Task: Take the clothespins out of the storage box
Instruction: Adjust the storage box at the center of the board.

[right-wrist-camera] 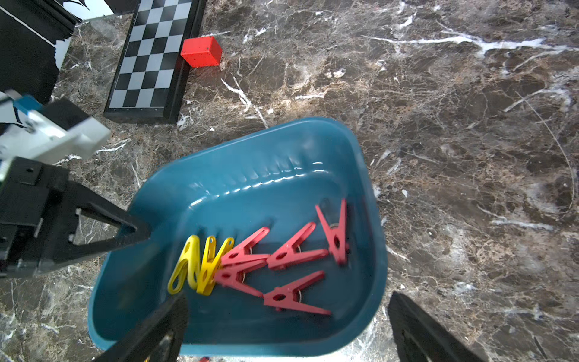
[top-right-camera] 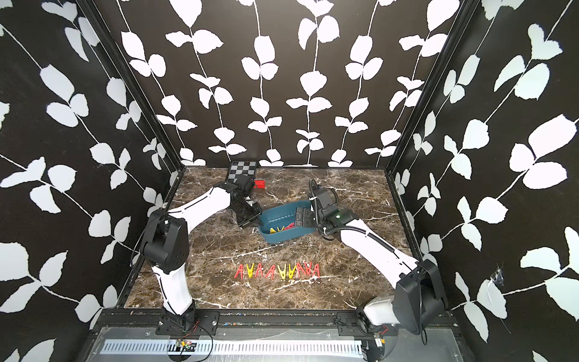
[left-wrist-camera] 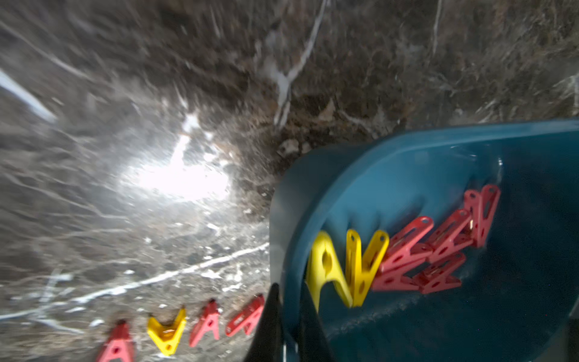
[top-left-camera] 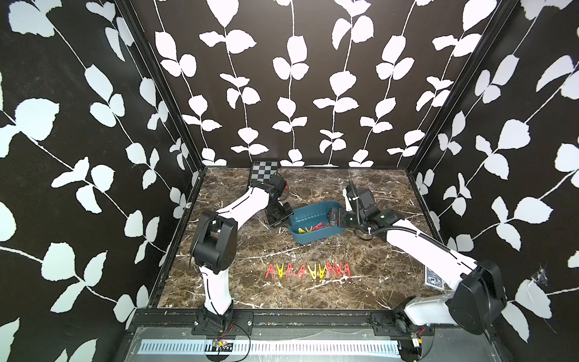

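In the middle of the table [top-left-camera: 376, 257] sits the box [top-left-camera: 316, 238] with a handful of clothespins [right-wrist-camera: 250, 266] inside, two yellow and five red, bunched toward one long wall, some overlapping; a row [top-left-camera: 308, 271] of red and yellow ones lies on the marble nearer the robot, well apart from the box; left gripper [right-wrist-camera: 141, 232] has its fingers pressed together on the box rim at a corner, pinching the thin wall; cannot tell if the box is raised off the table; right gripper [right-wrist-camera: 286, 297] hangs over the box, fingers spread wide, holding nothing; one finger is above the inside, the other looks to be outside the wall; roughly half done, my guess. Risks: the rim pinch is narrow, so the box could slip or swing if the right arm presses down; the outer finger could catch the rim on the way down; the yellow pair touches a red one, so a close could grab two or flick one out; a dropped box could scatter the row; checkered board [right-wrist-camera: 150, 56] and red block [right-wrist-camera: 202, 51] are at the far edge, out of the way.
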### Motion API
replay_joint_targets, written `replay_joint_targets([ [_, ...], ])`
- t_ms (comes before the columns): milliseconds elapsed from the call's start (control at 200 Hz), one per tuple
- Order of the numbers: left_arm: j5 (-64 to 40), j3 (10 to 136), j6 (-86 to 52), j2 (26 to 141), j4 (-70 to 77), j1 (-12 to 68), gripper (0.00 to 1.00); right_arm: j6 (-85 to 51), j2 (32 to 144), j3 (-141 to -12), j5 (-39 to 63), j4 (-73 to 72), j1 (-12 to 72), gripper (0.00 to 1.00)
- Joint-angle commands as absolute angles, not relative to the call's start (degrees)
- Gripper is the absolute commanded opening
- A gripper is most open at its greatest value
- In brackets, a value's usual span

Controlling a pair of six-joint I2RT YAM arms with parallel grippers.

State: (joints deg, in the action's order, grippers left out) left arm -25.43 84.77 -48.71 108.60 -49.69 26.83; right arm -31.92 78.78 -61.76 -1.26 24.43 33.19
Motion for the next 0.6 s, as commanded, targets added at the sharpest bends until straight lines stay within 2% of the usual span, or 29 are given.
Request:
replay_joint_targets([
  [0, -33.1, 82.2, -54.0, 107.2, -46.6, 26.3, 0.0, -33.1, 76.8, -60.3, -2.2, 23.2, 32.9, 0.99],
  [325, -31.7, 82.0, -53.6, 107.6, -46.2, 26.1, 0.0, -33.2, 76.0, -59.6, -2.4, 23.4, 33.0, 0.99],
  [595, -18.4, 87.9, -40.1, 109.8, -53.3, 26.3, 0.0, -32.8, 76.6, -59.2, -1.9, 23.3, 32.9, 0.99],
])
